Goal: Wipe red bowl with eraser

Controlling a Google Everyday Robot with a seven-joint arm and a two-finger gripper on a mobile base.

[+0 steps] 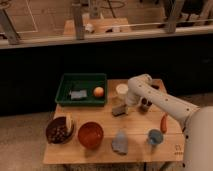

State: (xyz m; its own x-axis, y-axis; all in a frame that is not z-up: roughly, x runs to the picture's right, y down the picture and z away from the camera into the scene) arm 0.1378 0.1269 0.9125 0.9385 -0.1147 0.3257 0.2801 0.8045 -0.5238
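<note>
The white arm [165, 102] stretches from the robot's body at the lower right, up and to the left. It bends at a rounded elbow [140, 82] and then slopes steeply down. The hand [123, 104] points downward, low over the middle of the table [102, 120].

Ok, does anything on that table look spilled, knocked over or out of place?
Nothing stands out. The red bowl sits upright, the blue-grey cloth lies crumpled beside it, and the gripper is low over the eraser.
</note>
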